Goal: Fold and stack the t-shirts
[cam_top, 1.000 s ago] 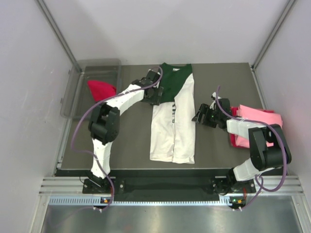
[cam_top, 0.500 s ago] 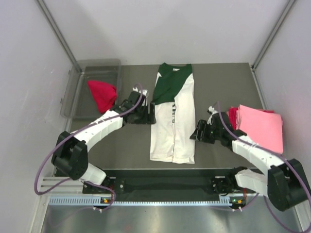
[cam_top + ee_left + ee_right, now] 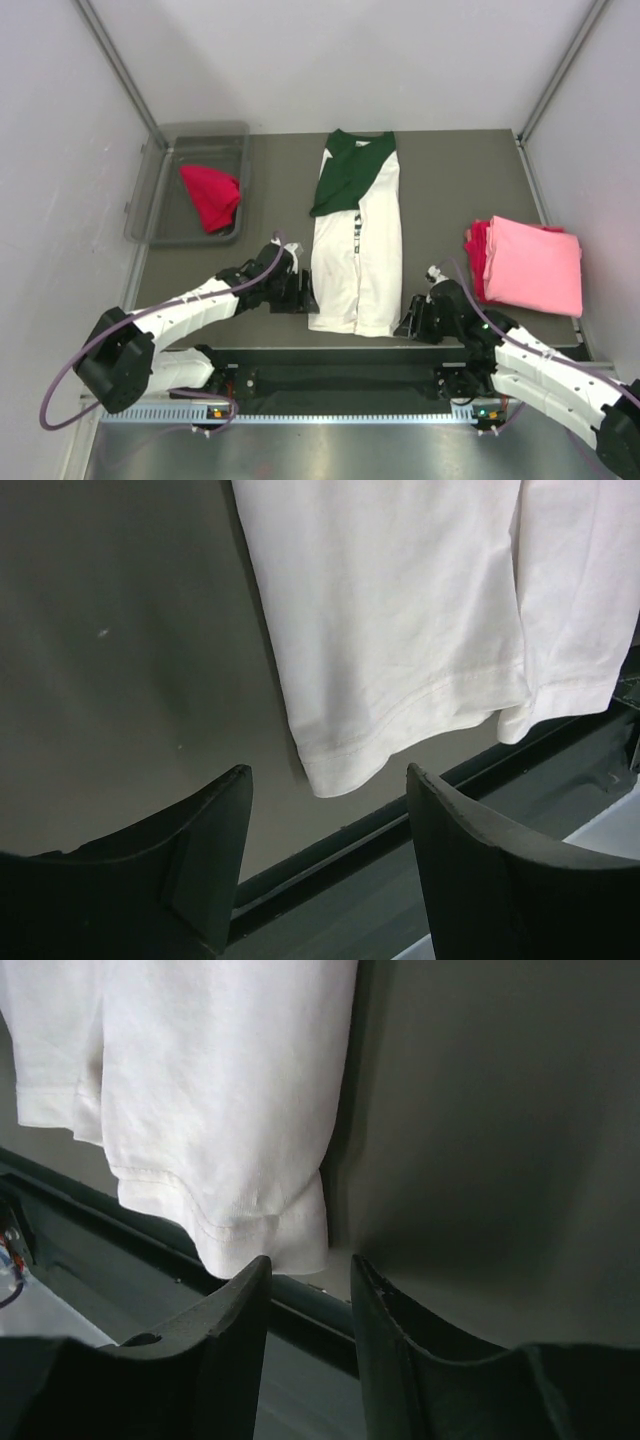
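A white t-shirt [image 3: 357,250] with dark green shoulders lies folded lengthwise in the table's middle, hem toward me. Its hem corners show in the left wrist view [image 3: 400,660] and the right wrist view [image 3: 220,1110]. My left gripper [image 3: 303,293] is open and empty just left of the hem's left corner [image 3: 335,775]. My right gripper [image 3: 410,322] is open and empty just right of the hem's right corner [image 3: 290,1240]. A folded light pink t-shirt [image 3: 533,265] lies on a red one [image 3: 475,255] at the right. Another red t-shirt [image 3: 212,195] lies in the bin.
A clear grey plastic bin [image 3: 165,180] stands at the far left. The table's near edge with its dark rail [image 3: 340,355] runs right below both grippers. Grey walls close in the left, right and back.
Both arms have drawn back toward me along the shirt's sides, from near the collar and middle down to the hem corners. The shirt and the stack have not moved.
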Controlling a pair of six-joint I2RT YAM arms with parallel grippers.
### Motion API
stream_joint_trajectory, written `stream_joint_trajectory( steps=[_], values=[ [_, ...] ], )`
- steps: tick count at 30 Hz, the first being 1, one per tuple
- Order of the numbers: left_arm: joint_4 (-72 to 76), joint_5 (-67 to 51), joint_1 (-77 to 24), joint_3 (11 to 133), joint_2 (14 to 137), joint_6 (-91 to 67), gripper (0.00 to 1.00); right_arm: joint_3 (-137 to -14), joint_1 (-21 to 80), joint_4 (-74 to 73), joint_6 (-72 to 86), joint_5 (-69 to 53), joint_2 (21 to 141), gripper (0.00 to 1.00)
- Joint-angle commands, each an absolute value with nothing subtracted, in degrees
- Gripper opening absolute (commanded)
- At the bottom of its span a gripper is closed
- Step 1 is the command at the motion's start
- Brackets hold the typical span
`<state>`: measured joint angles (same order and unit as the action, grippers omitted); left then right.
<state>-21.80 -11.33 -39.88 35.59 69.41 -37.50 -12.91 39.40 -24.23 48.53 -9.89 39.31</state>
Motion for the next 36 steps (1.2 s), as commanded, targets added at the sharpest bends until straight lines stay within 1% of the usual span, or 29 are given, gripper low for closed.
stream_joint_trajectory(
  steps=[1, 3, 4, 6, 8, 9, 10, 11, 13, 16, 20, 21, 24, 25, 27, 28, 29, 32, 34, 36],
  values=[
    [-14.2, -14.5, -40.2, 33.0, 68.6, -41.0, 0.67, -12.3, 40.6, -22.9, 52.9, -7.0, 38.6, 0.38],
    [-12.8, -15.3, -40.2, 31.8, 68.9, -41.7, 0.65, -12.1, 40.7, -21.8, 52.8, -6.8, 39.5, 0.37],
    [-9.6, -17.1, -40.2, 30.4, 69.0, -42.2, 0.63, -12.2, 40.7, -20.0, 52.6, -5.6, 41.6, 0.35],
    [-8.8, -17.6, -40.2, 30.1, 68.7, -42.8, 0.63, -12.0, 40.7, -18.2, 52.6, -5.8, 43.0, 0.35],
    [-8.3, -17.3, -40.2, 29.5, 68.6, -43.2, 0.61, -11.6, 40.7, -16.4, 52.6, -6.3, 45.1, 0.30],
    [-8.4, -16.8, -40.2, 29.4, 68.4, -43.2, 0.60, -11.4, 40.7, -14.8, 52.5, -6.5, 45.8, 0.25],
    [-9.8, -15.2, -40.2, 29.7, 68.3, -43.2, 0.59, -11.4, 40.8, -14.6, 52.4, -6.4, 46.5, 0.08],
    [-10.0, -14.9, -40.2, 29.6, 68.2, -43.2, 0.58, -11.7, 41.1, -15.5, 52.5, -5.7, 47.3, 0.01],
    [-10.4, -14.8, -40.2, 29.4, 67.9, -43.1, 0.57, -12.3, 42.5, -17.7, 53.3, -4.7, 47.1, 0.00],
    [-10.5, -14.9, -40.2, 29.1, 67.7, -43.2, 0.56, -12.4, 45.8, -23.0, 56.4, -1.7, 43.2, 0.00],
    [-14.0, -11.0, -40.3, 29.9, 67.0, -42.4, 0.54, -11.9, 47.5, -29.1, 59.1, -0.5, 35.9, 0.01],
    [-14.5, -10.6, -40.2, 30.1, 66.9, -42.4, 0.55, -11.7, 47.7, -29.5, 59.3, -0.7, 35.3, 0.03],
    [-14.9, -10.7, -40.2, 30.1, 66.4, -42.2, 0.55, -11.7, 48.3, -30.8, 60.2, -1.2, 33.8, 0.14],
    [-15.0, -10.9, -40.2, 30.2, 66.4, -42.3, 0.55, -12.0, 48.5, -31.2, 60.1, -1.1, 33.6, 0.29],
    [-15.1, -11.2, -40.2, 30.4, 66.7, -42.3, 0.55, -13.0, 48.5, -33.0, 59.9, -0.4, 31.8, 0.47],
    [-15.2, -11.3, -40.2, 30.4, 66.7, -42.4, 0.59, -13.6, 48.5, -33.6, 59.7, 1.2, 31.2, 0.60],
    [-15.1, -11.3, -40.2, 30.4, 66.8, -42.5, 0.61, -13.8, 48.5, -34.0, 59.8, 2.4, 29.9, 0.65],
    [-14.6, -11.5, -40.2, 30.5, 67.0, -43.0, 0.65, -14.6, 48.5, -33.0, 59.1, 3.8, 29.3, 0.68],
    [-13.6, -12.4, -40.2, 30.3, 67.1, -43.4, 0.65, -15.1, 48.5, -31.8, 58.5, 4.2, 30.1, 0.67],
    [-12.8, -13.1, -40.2, 30.1, 67.6, -43.8, 0.61, -15.8, 48.5, -29.8, 58.0, 4.5, 32.5, 0.64]
  ],
)
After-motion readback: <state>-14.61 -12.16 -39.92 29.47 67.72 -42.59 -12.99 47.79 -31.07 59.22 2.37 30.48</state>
